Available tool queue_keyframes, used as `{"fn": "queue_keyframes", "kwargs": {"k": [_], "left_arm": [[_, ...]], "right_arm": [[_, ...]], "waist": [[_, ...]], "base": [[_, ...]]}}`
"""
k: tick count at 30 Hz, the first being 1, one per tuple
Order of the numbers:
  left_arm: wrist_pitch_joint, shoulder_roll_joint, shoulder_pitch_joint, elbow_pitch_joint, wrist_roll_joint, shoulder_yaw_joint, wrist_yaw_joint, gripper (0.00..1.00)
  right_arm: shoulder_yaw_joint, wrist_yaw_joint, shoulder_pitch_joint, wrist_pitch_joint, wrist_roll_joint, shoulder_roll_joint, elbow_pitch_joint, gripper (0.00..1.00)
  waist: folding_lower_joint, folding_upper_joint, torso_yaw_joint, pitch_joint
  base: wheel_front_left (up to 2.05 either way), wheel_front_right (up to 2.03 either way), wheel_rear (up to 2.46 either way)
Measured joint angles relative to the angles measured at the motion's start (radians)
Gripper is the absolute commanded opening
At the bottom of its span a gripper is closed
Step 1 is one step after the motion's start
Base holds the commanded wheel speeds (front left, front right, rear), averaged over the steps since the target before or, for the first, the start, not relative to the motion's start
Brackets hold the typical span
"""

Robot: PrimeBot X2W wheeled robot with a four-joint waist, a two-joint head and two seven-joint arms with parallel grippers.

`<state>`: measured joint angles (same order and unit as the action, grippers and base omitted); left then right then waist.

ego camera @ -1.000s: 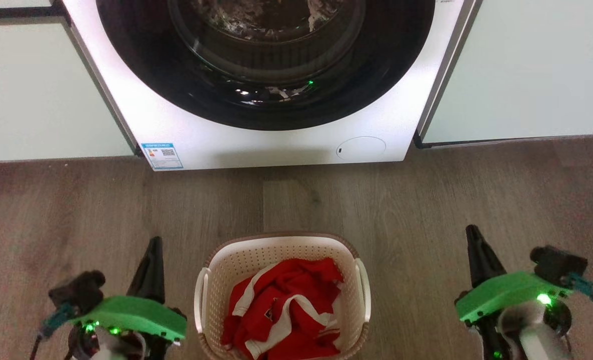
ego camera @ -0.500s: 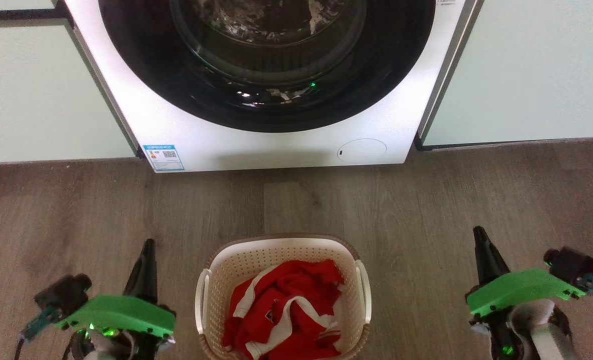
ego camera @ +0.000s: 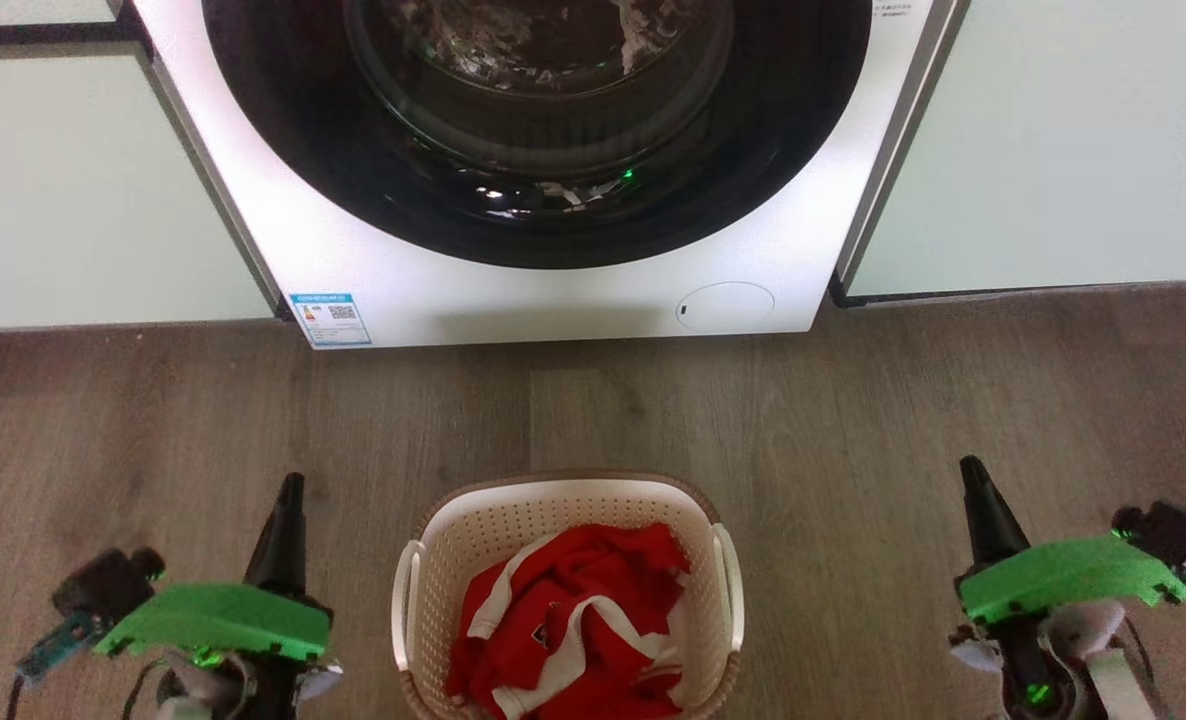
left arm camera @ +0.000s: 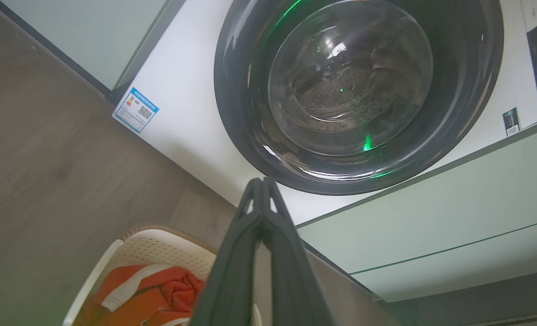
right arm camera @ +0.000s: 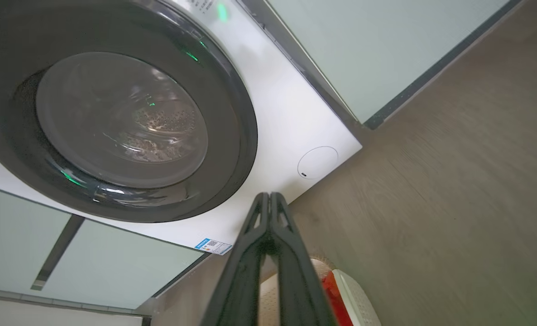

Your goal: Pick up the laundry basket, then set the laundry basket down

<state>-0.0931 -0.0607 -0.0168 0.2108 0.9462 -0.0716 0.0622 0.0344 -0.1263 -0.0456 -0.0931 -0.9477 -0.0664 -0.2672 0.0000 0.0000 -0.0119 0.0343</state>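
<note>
head: high, forward-down, floor (ego camera: 853,420) near, washing machine (ego camera: 553,300) beyond | left wrist: low, tilted, along fingers (left arm camera: 232,271) up at its door (left arm camera: 350,81) | right wrist: same, mirrored | shared by all three: washing machine front, laundry basket (ego camera: 473,525)

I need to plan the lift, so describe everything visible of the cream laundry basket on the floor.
The cream-white perforated plastic laundry basket is rounded-rectangular, with a brown rim and a white loop handle on each side, left and right. It stands upright on the grey-brown wood-grain floor, in front of the white front-loading washing machine and apart from it. A crumpled red-and-white garment lies inside. The shut dark left claw and right claw flank it without touching.
</note>
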Motion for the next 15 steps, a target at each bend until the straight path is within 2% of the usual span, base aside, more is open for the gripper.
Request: {"fn": "queue_keyframes", "kwargs": {"k": [15], "left_arm": [[0.041, -0.001, 0.02, 0.013, 0.169, 0.024, 0.013, 0.0]], "right_arm": [[-0.029, 0.0, -0.008, 0.042, -0.168, -0.001, -0.002, 0.0]], "waist": [[0.0, 0.0, 0.003, -0.008]], "base": [[0.0, 0.0, 0.0]]}}
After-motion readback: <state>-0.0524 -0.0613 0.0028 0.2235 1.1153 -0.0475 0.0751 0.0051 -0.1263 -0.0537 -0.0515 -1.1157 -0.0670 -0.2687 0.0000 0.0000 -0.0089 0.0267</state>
